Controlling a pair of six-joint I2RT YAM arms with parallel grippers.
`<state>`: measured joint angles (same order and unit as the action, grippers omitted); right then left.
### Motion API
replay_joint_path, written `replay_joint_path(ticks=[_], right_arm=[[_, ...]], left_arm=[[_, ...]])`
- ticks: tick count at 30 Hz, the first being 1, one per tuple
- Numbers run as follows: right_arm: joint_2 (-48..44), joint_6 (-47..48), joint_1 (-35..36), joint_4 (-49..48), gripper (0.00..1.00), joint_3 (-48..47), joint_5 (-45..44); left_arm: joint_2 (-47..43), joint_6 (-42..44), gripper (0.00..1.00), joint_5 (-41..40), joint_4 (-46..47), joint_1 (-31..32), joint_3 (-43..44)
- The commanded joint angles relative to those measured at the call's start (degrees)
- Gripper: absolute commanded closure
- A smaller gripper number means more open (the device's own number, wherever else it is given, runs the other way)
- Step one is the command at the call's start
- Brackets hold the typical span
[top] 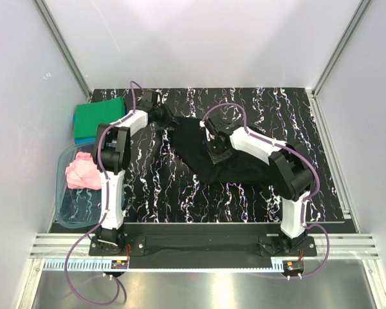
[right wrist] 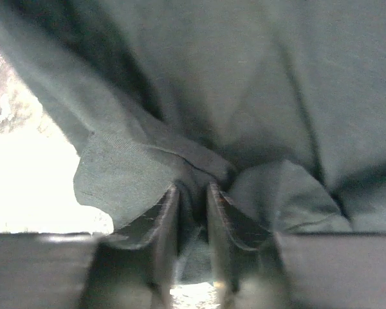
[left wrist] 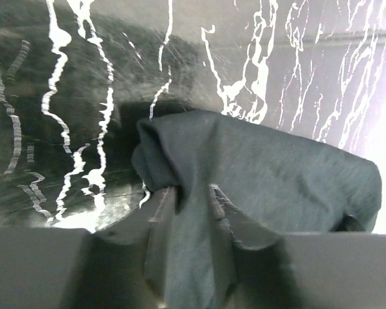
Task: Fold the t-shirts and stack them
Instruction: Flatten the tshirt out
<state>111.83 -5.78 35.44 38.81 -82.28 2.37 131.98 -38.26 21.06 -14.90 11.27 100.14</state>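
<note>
The black t-shirt [top: 235, 161] lies spread and rumpled on the marbled black mat, right of centre. My left gripper [top: 165, 116] is shut on its far left corner; the left wrist view shows cloth [left wrist: 257, 174] pinched between the fingers [left wrist: 156, 219]. My right gripper [top: 213, 152] is shut on a fold near the shirt's middle, with cloth [right wrist: 244, 84] filling the right wrist view. A folded green t-shirt [top: 100, 118] lies on a blue one [top: 83, 139] at the far left. A pink t-shirt [top: 83, 171] sits crumpled in the tub.
The clear blue-tinted plastic tub [top: 74, 209] stands at the left edge of the mat [top: 161, 187]. White walls and metal rails enclose the table on three sides.
</note>
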Motion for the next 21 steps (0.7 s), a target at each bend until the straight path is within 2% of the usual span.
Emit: replay_joint_path(ticks=[1, 2, 3, 4, 8, 13, 18, 21], right_arm=[[-3.8, -3.4, 0.5, -0.1, 0.72, -0.7, -7.2], [-4.1, -3.5, 0.5, 0.2, 0.83, -1.0, -8.9], [-4.4, -4.0, 0.5, 0.8, 0.91, -1.2, -9.7], [-5.3, -4.1, 0.5, 1.3, 0.99, -1.6, -10.5], [-8.3, -5.7, 0.5, 5.5, 1.00, -4.1, -16.6], [-13.3, -6.7, 0.5, 9.8, 1.00, -7.5, -19.9], [-18.4, -7.1, 0.4, 11.7, 1.00, -9.5, -21.7], [-18.7, -6.0, 0.4, 13.1, 1.00, -16.8, -24.7]], left_arm=[[0.9, -0.7, 0.81, 2.8, 3.1, 0.4, 0.4], [0.9, -0.9, 0.94, 3.0, 3.1, 0.4, 0.3], [0.7, -1.4, 1.00, 3.7, 3.3, 0.4, 0.2], [0.5, -1.7, 1.00, 3.9, 3.2, 0.4, 0.1], [-4.3, -3.0, 1.00, 3.4, 3.1, 0.3, -1.5], [-14.5, -1.3, 1.00, -4.3, -2.1, 0.0, -3.7], [-28.5, -0.5, 1.00, -10.2, -5.3, -1.4, -8.7], [-36.5, -0.6, 1.00, -12.7, -8.2, -2.8, -8.8]])
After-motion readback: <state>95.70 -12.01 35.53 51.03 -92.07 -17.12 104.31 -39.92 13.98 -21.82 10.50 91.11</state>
